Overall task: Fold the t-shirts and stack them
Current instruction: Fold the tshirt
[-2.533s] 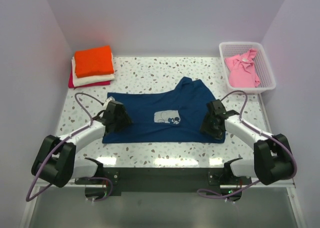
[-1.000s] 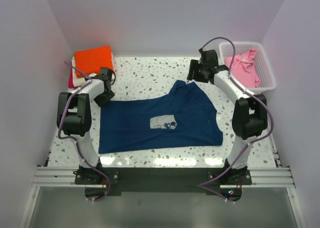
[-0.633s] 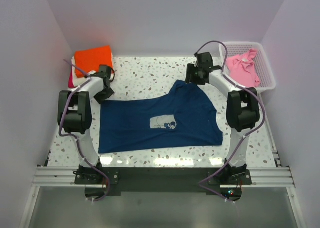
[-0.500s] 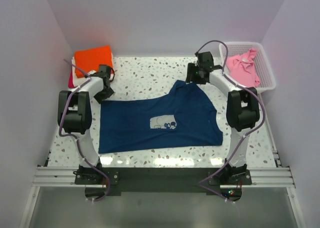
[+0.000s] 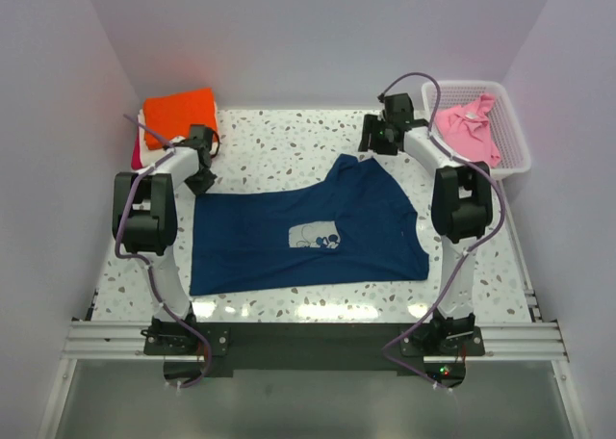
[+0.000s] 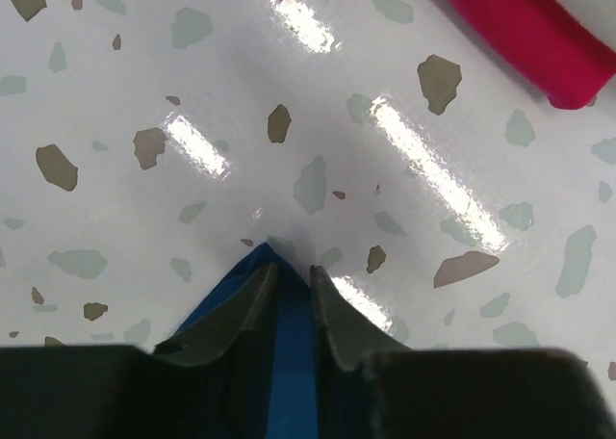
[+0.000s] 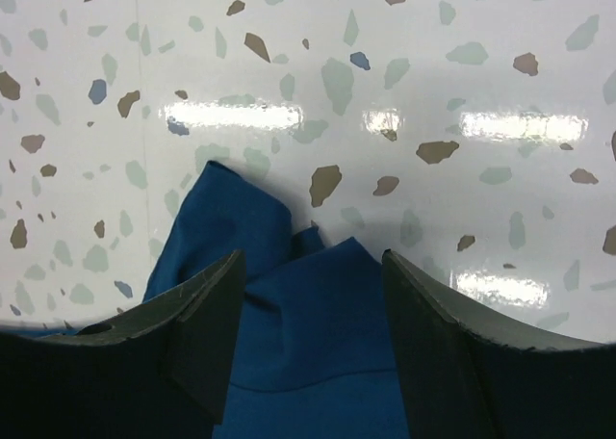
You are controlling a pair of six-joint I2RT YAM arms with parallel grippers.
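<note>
Nips the pointed far-left corner of the navy t-shirt in the left gripper, fingers drawn to a narrow slit with a strip of blue cloth between them, tips down near the glossy table. Straddles a rumpled far lobe of the same shirt with the right gripper, fingers spread wide and closed on nothing.

Lies otherwise flat across the middle of the table, white chest graphic up, a long side toward the arm bases, far-right part rising to a peak under the right gripper.

Looks light, thin and limp. Likely sags and drapes from any single pinch, stretches a little under pull, and slides readily over the smooth tabletop. Best taken at edges: corners, hem or shoulder line, at matching points on both sides, so that a fold lands square. Needs a pinch pressed close to the table to catch the cloth at all. Cannot tell from the wrist view whether one layer or two sits in the left pinch.

Farther out, at the far left: a folded pile, orange tee on top, cream tee beneath, magenta tee lowest, just beyond the left gripper. At the far right: pink tee crumpled in the basket.
</note>
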